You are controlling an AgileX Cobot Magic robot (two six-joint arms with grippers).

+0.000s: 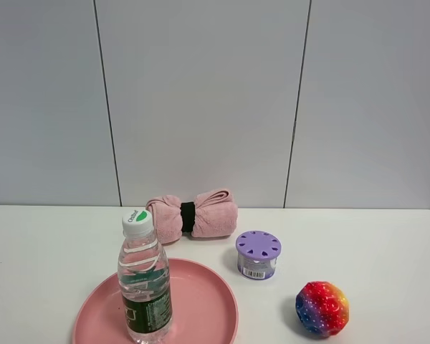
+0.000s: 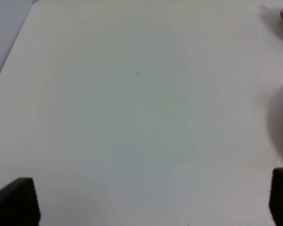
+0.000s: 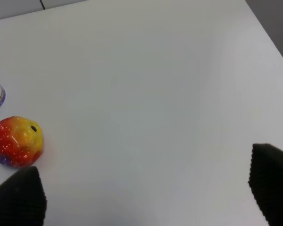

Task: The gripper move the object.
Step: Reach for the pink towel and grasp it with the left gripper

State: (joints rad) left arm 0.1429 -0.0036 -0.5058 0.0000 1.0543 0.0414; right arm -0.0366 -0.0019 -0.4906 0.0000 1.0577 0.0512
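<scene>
So the pink towel (image 1: 192,216) is lying on its side on the white table (image 1: 373,244), right at the back by the grey wall (image 1: 201,100). It's rolled up and squeezed round the middle by a black band (image 1: 188,216), and nothing is touching it

In front of it there's a pink plate (image 1: 208,301) with a clear water bottle (image 1: 144,283) standing upright on it. From the high camera the bottle's white cap lines up right next to the towel's left end. To the right of the plate is a little purple tub (image 1: 258,254) with holes in its lid. Further right and nearer the front edge is a rainbow ball (image 1: 322,308). Tub and ball sit apart from each other, and neither touches the towel

The left gripper (image 2: 148,200) has its fingers (image 2: 16,200) spread wide with only bare table between them, so it's holding nothing. There are a couple of blurry pink bits at the edge of that wrist view, and I honestly can't tell if they're plate or towel

The right gripper (image 3: 144,193) is the same story: fingers (image 3: 271,183) wide apart, nothing in them, plain table underneath. In its view the ball lies just beside one finger, not touching it, with a sliver of the tub a bit past that
</scene>
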